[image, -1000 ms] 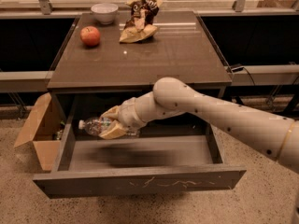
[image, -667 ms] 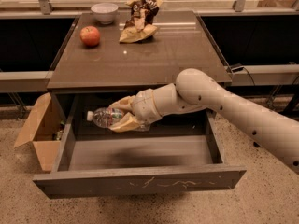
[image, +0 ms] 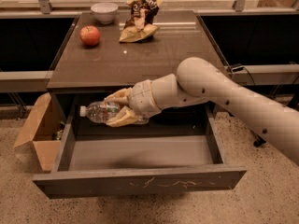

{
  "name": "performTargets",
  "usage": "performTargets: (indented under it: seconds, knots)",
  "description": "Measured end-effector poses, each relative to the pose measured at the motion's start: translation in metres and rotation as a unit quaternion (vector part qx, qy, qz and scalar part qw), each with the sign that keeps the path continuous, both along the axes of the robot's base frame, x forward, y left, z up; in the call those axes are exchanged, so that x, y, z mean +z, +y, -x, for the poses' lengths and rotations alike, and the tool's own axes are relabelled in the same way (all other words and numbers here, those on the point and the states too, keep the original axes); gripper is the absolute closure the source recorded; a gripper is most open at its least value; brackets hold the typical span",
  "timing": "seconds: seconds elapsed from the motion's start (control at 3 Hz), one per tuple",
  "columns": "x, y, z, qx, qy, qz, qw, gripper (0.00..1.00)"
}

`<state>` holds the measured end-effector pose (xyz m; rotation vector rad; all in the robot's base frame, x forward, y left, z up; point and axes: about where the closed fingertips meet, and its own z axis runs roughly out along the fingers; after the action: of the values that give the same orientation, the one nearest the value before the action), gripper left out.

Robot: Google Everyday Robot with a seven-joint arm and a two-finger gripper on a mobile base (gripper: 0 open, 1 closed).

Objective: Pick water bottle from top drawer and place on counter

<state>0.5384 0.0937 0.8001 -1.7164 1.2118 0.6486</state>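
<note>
The water bottle (image: 99, 111) is a small clear crinkled bottle with a white cap pointing left. It lies on its side in the air, above the back of the open top drawer (image: 140, 183) and just below the counter's front edge. My gripper (image: 117, 109) is shut on the bottle, one pale finger above it and one below. The arm reaches in from the right. The counter (image: 140, 59) is the dark glossy top of the cabinet. The drawer floor shows bare and grey.
On the counter stand a red apple (image: 90, 35), a white bowl (image: 104, 12) and a crumpled brown snack bag (image: 139, 18), all at the back. An open brown cardboard box (image: 39, 132) sits on the floor left of the drawer.
The gripper has lifted the bottle up out of the drawer and moved it to the right, from low at the drawer's back left to just under the counter's edge.
</note>
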Motion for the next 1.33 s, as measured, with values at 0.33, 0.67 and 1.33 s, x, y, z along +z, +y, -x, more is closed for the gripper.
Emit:
performTargets:
  seconds: [0.33,0.67,1.33]
  knots:
    - [0.072,-0.012,0.021,-0.010,-0.054,0.022,0.9983,1.00]
    - [0.126,-0.027,0.009,-0.034,-0.071,0.045,0.9959,1.00]
    - [0.134,-0.050,-0.022,-0.062,-0.058,0.032,0.9959,1.00]
